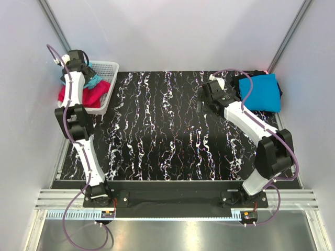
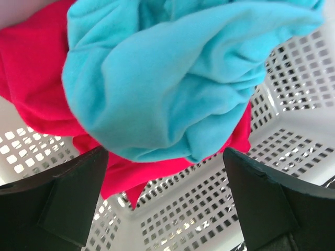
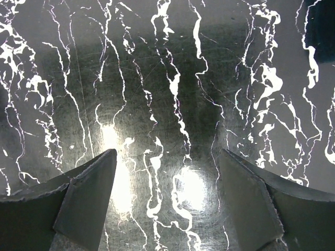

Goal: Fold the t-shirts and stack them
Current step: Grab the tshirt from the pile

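A light turquoise t-shirt [image 2: 172,78] lies bunched on top of a red t-shirt [image 2: 36,78] inside the white lattice basket [image 2: 209,204]. From above, red t-shirts [image 1: 94,97] and a bit of turquoise t-shirt [image 1: 93,79] show in the basket [image 1: 107,68]. My left gripper [image 2: 165,157] hovers open just over the turquoise one, nothing between its fingers. A folded deeper blue t-shirt [image 1: 260,92] rests on a black one [image 1: 280,86] at the far right. My right gripper [image 3: 165,157] hangs open over the bare marbled mat, left of that stack.
The black marbled mat [image 1: 167,130] covers the table between the arms. White walls and metal posts close in the sides. The basket stands at the mat's far left corner.
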